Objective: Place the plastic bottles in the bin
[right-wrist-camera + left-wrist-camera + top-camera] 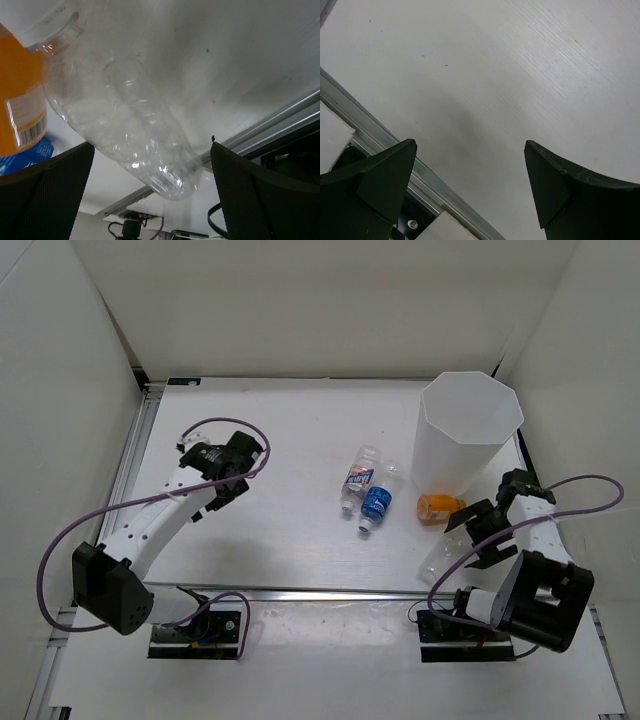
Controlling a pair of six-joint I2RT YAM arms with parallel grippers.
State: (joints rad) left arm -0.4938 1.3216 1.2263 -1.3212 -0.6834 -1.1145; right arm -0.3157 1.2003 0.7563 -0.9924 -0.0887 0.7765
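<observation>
here the right gripper (151, 145), jaws spread, straddles the clear bottle (120, 110), its long axis slanting between them; the left gripper (470, 146), also spread, sits well apart.

top: overhead, wide | wrists: close, downward | shared: table (280, 440)

The bin (470, 430) is translucent white. The blue-label bottle (375, 502) and plain bottle (125, 115) are clear, the orange bottle (437, 506) bright. Cables (215, 422) are purple.
</observation>
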